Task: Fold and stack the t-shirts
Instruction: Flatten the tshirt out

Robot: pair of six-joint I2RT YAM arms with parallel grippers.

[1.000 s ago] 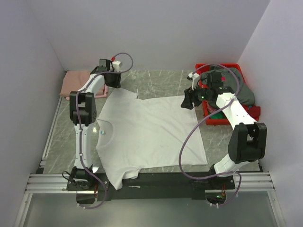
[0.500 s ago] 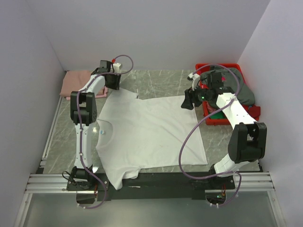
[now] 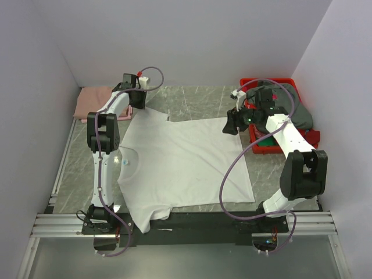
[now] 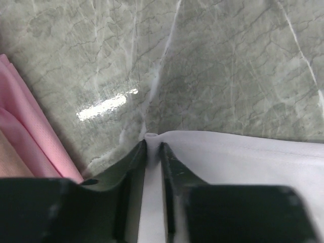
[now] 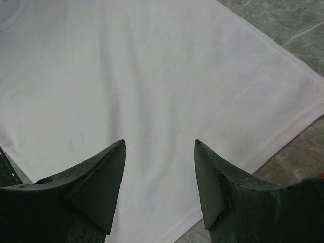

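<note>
Over the past second little shifts: the white t-shirt (image 3: 180, 163) lies spread on the counter (image 3: 192, 102), its far sleeve corner pinched between the nearly closed left jaws and its hem beneath the wide-open right jaws, so folding seems not yet begun.

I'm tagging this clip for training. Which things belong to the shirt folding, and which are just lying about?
Job: flat-spread white cloth t-shirt.
Lying about: folded salmon-pink cloth t-shirt; heaped grey cloth garments; red plastic bin; grey marble-patterned tabletop.
</note>
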